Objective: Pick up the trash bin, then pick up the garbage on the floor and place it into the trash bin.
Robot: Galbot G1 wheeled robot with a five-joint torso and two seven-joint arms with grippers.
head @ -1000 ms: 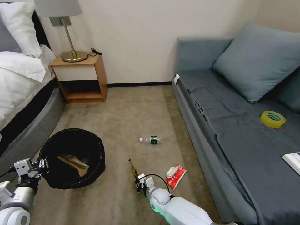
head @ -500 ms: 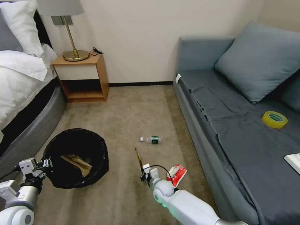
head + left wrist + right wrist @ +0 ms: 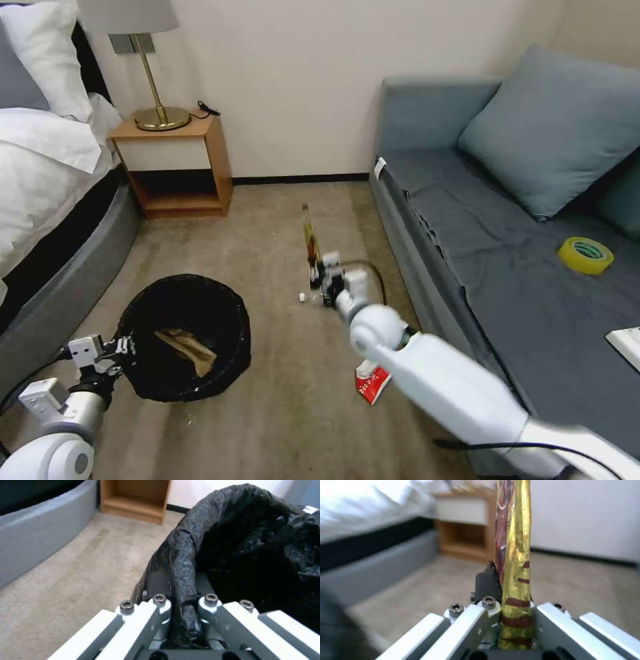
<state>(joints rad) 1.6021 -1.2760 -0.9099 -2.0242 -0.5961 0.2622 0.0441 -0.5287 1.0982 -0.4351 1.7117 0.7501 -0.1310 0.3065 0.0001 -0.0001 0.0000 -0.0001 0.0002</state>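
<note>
Black liner: left gripper point(image 3: 181, 610) clamps the trash bin point(image 3: 190, 337) rim; bin low left, crumpled brown paper bag point(image 3: 187, 350) inside.
Red-and-white packet point(image 3: 371, 385): on carpet, under right arm.
Right gripper point(image 3: 319, 267): pinching gold-brown snack wrapper point(image 3: 513, 562) upright, well right of bin.
Bottle point(image 3: 303, 297): probably behind gripper, mostly hidden.
Risk: thin foil slipping out mid-carry; liner tearing off rim.

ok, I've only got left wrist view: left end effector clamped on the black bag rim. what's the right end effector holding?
Observer: Right end effector is shut on the gold-brown foil snack wrapper, held upright above the carpet.
Operator: Anything inside the black-lined round trash bin?
Observer: A crumpled brown paper bag lies in it.
Operator: Floor litter?
Observer: A red-and-white packet and a small clear bottle, the bottle mostly hidden by the right arm.
</note>
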